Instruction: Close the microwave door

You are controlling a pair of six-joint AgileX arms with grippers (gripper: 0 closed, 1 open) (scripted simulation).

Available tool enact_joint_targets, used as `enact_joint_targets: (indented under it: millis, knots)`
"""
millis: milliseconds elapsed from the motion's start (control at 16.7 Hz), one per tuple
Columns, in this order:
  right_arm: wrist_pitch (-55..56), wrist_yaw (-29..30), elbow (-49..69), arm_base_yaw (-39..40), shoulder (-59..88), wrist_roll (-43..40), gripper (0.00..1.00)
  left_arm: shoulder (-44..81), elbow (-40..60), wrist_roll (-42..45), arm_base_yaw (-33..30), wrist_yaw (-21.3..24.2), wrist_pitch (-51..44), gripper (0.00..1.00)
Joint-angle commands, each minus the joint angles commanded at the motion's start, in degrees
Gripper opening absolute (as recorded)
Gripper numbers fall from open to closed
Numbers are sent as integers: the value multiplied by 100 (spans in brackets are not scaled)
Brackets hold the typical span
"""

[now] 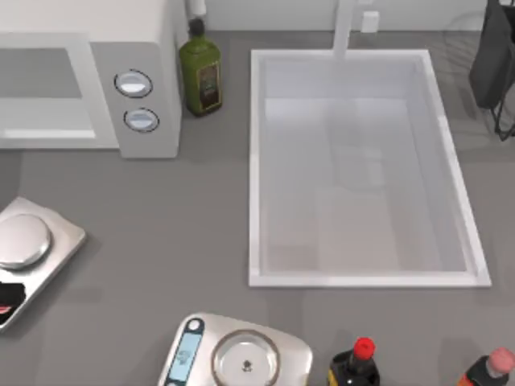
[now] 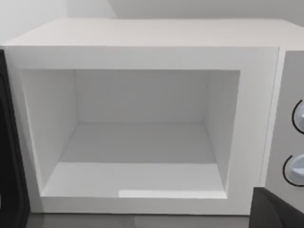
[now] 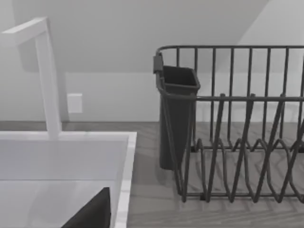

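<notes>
Microwave (image 1: 88,88): big white box at the table's back left in the top view, two round silver dials (image 1: 137,100) on its right panel. Our left wrist view looks straight into its bare white cavity (image 2: 137,137), so it stands open.
Microwave door: a dark vertical slab (image 2: 9,156) at the cavity's edge in our left wrist view looks to us like the door seen edge-on, swung wide; we cannot be sure. In the top view we cannot pick it out from the front of the box.
Progress: nothing of the closing is done, we judge. The whole swing is left, from wide open to flush against the front frame.
Sink basin (image 1: 362,273): white and rectangular, right of the microwave, well apart from it, no part of the job.
Left arm: its wrist faces the opening square on, level with the cavity. A dark corner (image 2: 275,211) in that view may be part of our pincer; whether its fingers are spread or closed we cannot tell.
Right arm: parked toward the back right, its wrist facing the dark dish rack (image 3: 237,142) and the faucet (image 3: 47,80). Its pincer's state we cannot tell either.
Olive oil bottle (image 1: 199,72): just beside the microwave's right side.
</notes>
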Motion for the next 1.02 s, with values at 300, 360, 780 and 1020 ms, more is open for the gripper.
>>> enact_joint_targets:
  millis: [300, 360, 780, 1020]
  knots:
    - [0, 0, 0, 0, 0, 0, 100, 1023, 253, 16, 643, 645, 744, 0]
    - [0, 0, 0, 0, 0, 0, 100, 1212, 300, 19, 763, 765, 881, 0]
    - [0, 0, 0, 0, 0, 0, 100, 1527, 361, 27, 961, 968, 1119, 0]
    - [0, 0, 0, 0, 0, 0, 100, 1101, 256, 21, 924, 929, 816, 0]
